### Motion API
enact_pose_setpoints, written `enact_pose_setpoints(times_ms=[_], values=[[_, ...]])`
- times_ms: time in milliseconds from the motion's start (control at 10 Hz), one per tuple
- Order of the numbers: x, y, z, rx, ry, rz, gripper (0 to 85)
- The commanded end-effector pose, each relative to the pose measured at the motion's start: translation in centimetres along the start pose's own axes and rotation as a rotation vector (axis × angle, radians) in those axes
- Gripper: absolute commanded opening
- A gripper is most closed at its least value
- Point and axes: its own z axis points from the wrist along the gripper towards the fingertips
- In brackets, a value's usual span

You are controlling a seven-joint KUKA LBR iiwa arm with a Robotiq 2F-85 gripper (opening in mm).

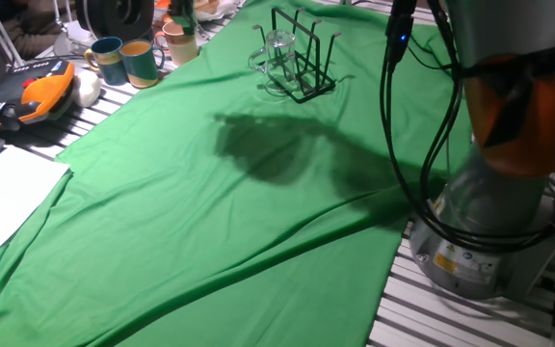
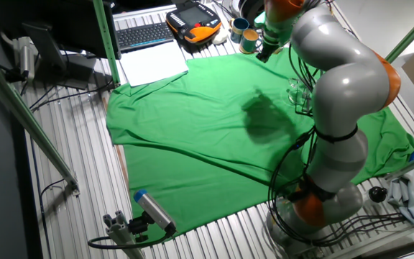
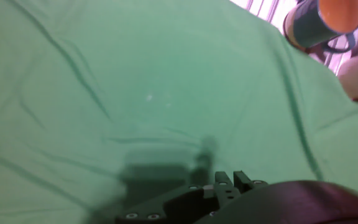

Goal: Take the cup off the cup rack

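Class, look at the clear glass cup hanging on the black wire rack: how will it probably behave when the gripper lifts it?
The cup looks like thin clear glass, so probably fragile and slippery. It is small, likely light. The wire cup rack seems light too, so it might shift on the green cloth.

green cloth (image 3: 135, 81) wrinkled | fingers (image 3: 221, 182) together above | mugs (image 3: 319, 22) top right

The surface (image 1: 470, 318) is ribbed, pale metal, mostly under a matt green cloth (image 1: 210, 231) that lies in soft wrinkles. The cup (image 1: 279, 46) is clear, shiny glass; the rack (image 1: 306, 67) is thin black wire. The mugs (image 1: 128, 60) look like glazed ceramic. The arm (image 2: 343, 79) has smooth grey and glossy orange shells. White paper (image 1: 3, 193) is matt.
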Motion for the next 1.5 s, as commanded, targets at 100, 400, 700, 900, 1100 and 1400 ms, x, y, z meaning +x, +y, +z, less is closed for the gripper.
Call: enact_pose_setpoints(times_ms=[100, 400, 700, 900, 1100, 1400], values=[[3.1, -7.1, 0.9, -0.025, 0.037, 0.051, 17.0], [3.1, -7.1, 0.9, -0.002, 0.077, 0.113, 17.0], [3.1, -7.1, 0.9, 0.004, 0.089, 0.120, 17.0], [3.1, -7.1, 0.9, 0.005, 0.126, 0.088, 17.0], [4.0, -8.4, 2.4, 0.013, 0.123, 0.051, 34.0], [5.9, -10.4, 4.3, 0.015, 0.114, 0.036, 51.0]])
